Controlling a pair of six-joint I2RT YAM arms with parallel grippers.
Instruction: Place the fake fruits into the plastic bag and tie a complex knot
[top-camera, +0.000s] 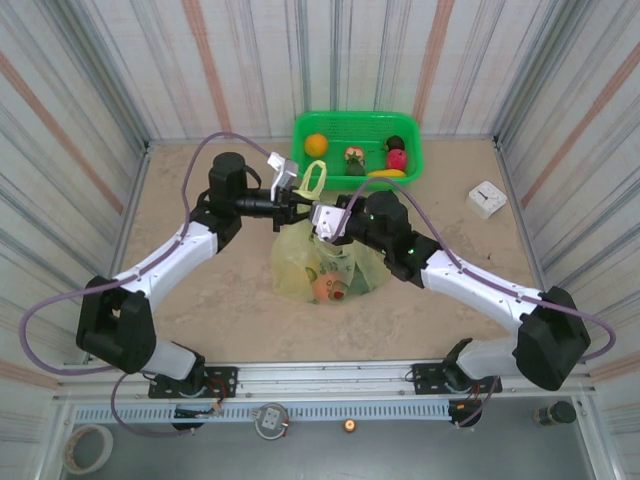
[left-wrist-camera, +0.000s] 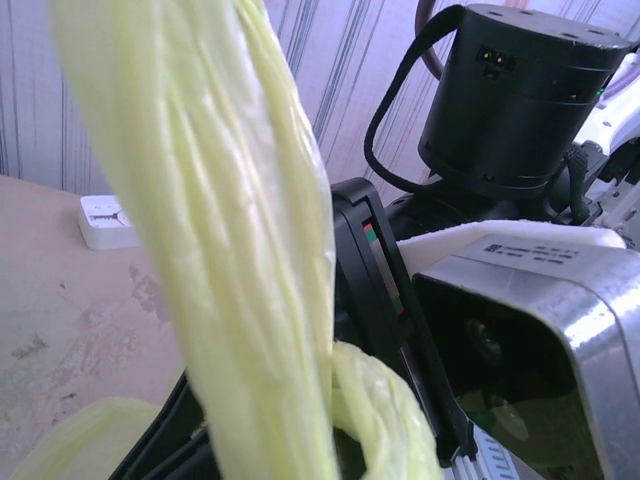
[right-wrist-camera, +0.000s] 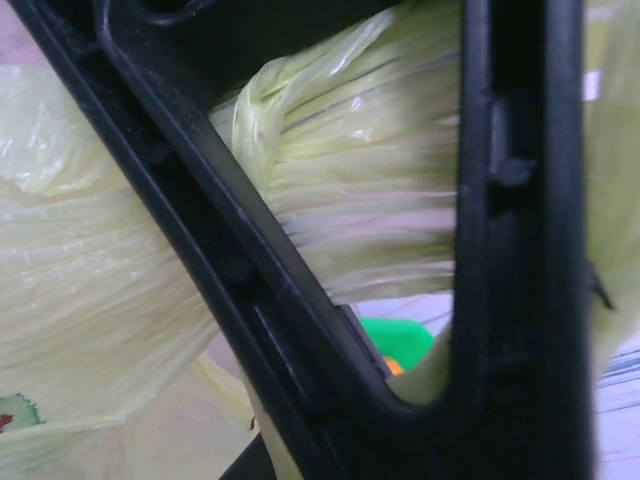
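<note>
left claw (top-camera: 299, 207) is closed on the twisted handle of the bag (top-camera: 352, 268); bunched bag sits in the right claw (top-camera: 319, 216), how tightly i cannot tell. fruit (top-camera: 326, 287) lies inside the bag.

The desk (top-camera: 200, 300) has a sandy, speckled beige top, evenly and softly lit. Wall panels (top-camera: 250, 60) striped grey and white with pale red bands close in the desk at its far side, its left and its right. A metal rail (top-camera: 330, 375) runs along the desk's near edge.
</note>
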